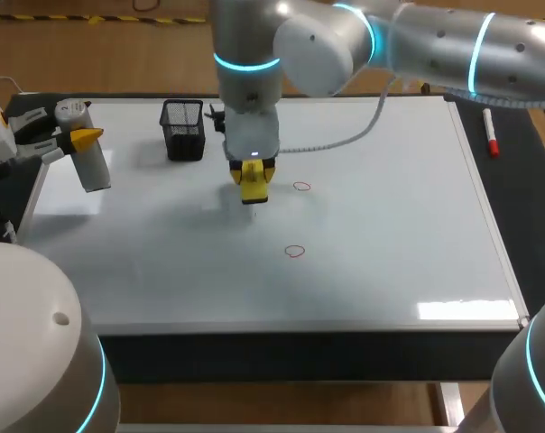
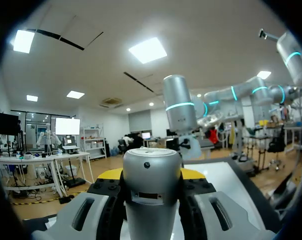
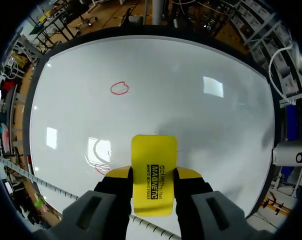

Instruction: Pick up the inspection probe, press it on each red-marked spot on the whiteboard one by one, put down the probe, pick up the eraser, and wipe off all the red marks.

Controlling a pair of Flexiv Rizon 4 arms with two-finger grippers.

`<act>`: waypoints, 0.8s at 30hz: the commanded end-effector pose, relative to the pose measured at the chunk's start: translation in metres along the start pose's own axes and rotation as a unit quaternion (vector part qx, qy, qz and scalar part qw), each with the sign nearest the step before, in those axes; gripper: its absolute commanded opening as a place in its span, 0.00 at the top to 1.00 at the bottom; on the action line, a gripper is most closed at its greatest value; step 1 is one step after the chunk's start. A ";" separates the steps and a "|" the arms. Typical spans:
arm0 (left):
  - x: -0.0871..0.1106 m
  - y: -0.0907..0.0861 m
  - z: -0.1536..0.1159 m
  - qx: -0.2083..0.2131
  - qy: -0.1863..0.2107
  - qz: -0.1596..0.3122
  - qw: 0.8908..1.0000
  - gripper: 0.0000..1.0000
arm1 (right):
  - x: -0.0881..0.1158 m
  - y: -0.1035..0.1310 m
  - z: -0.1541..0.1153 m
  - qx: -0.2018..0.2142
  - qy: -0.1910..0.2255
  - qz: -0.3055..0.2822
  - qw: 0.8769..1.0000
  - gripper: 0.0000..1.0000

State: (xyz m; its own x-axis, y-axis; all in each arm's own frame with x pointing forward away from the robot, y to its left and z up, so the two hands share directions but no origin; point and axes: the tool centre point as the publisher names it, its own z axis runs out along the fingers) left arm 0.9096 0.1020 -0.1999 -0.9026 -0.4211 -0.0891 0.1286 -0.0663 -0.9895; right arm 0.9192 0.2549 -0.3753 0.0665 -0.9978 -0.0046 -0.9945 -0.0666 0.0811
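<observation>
My right gripper (image 1: pixel 252 173) hangs over the middle of the whiteboard (image 1: pixel 390 225), shut on a yellow eraser (image 1: pixel 253 187) whose lower edge is clear of the board. In the right wrist view the eraser (image 3: pixel 152 155) sits between the fingers; one red circle (image 3: pixel 119 88) lies ahead, another red mark (image 3: pixel 102 169) beside a finger. The head view shows two red circles (image 1: pixel 301 187) (image 1: pixel 295 252) right of the eraser. At the board's left edge my left gripper (image 1: pixel 74 137) is shut on the silver probe (image 1: pixel 90 158), which shows in the lower middle of the left wrist view (image 2: pixel 152 190).
A black mesh pen holder (image 1: pixel 183 129) stands at the back of the board, just left of the right arm. A red-capped marker (image 1: pixel 492 133) lies on the dark table right of the board.
</observation>
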 end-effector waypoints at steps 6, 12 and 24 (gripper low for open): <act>0.000 -0.001 0.000 0.000 0.000 0.000 1.000 1.00 | 0.057 -0.011 -0.012 -0.001 -0.007 0.020 1.000 1.00; 0.000 -0.001 0.000 0.000 0.000 0.000 1.000 1.00 | 0.107 -0.020 -0.015 0.001 -0.006 0.053 0.999 1.00; 0.000 -0.001 0.000 0.000 0.000 0.000 1.000 1.00 | 0.203 -0.037 -0.019 0.002 -0.023 0.144 0.989 1.00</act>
State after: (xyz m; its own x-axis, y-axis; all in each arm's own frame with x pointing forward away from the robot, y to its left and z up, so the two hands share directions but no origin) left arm 0.9096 0.1021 -0.1999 -0.9026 -0.4212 -0.0891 0.1286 -0.0663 -0.9895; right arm 0.9746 0.0901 -0.3646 -0.2157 -0.9763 0.0189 -0.9729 0.2165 0.0816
